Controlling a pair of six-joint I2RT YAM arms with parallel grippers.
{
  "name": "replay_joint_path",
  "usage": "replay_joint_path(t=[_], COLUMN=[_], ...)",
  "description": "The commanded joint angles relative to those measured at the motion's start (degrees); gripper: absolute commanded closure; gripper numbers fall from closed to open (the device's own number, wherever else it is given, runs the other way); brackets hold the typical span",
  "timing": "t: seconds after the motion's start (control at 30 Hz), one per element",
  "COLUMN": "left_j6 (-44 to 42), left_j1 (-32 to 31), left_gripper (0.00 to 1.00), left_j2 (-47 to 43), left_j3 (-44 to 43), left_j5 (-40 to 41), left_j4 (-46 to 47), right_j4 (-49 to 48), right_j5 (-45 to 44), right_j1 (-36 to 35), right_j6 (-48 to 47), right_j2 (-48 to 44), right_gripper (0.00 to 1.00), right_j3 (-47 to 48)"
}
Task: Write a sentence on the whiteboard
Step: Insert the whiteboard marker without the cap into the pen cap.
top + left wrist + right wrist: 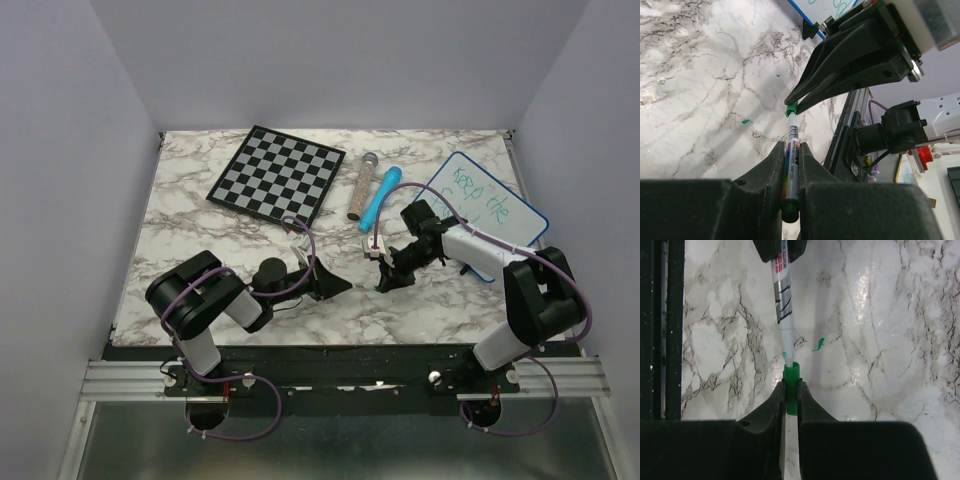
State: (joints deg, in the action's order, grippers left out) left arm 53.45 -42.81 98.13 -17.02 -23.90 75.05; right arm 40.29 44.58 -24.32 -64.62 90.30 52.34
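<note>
The left gripper [792, 146] is closed around the barrel of a marker [791, 170], which lies between its two fingers and points toward the right gripper [791, 390]. That one pinches the green cap [791, 374] at the marker's tip (whether the cap is fully on, I cannot tell). Both meet low over the marble table [200, 230], near its front middle. The whiteboard [520, 222] lies at the table's far right, partly under the right arm, and carries the green sentence [482, 190], beginning "Keep the".
</note>
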Motion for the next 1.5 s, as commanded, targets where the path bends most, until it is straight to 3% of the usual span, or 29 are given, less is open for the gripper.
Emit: replay_joint_path(t=[0.0, 0.7, 0.87, 1.47], left_j6=[-0.5, -1.1, -4.1, -4.8], left_j1=[-0.4, -1.0, -2.8, -5.7], left_gripper=[1.0, 1.0, 1.0, 1.0], left_j2=[0.3, 2.0, 2.1, 10.9], left_j3=[0.8, -2.0, -5.1, -12.6], left_j5=[-2.5, -4.5, -3.6, -4.0], left_j4=[21.5, 18.8, 11.2, 8.5], right_j4=[-1.1, -0.4, -1.5, -4.0], right_j5=[4.8, 8.9, 7.5, 6.9], right_j1=[0.3, -0.3, -1.1, -1.3], right_j6=[0.5, 1.5, 2.4, 4.8], right_j2=[-2.5, -2.8, -2.8, -5.7], right_gripper=[0.99, 0.99, 0.99, 0.99], right_j3=[1.5, 2.1, 1.6, 1.1])
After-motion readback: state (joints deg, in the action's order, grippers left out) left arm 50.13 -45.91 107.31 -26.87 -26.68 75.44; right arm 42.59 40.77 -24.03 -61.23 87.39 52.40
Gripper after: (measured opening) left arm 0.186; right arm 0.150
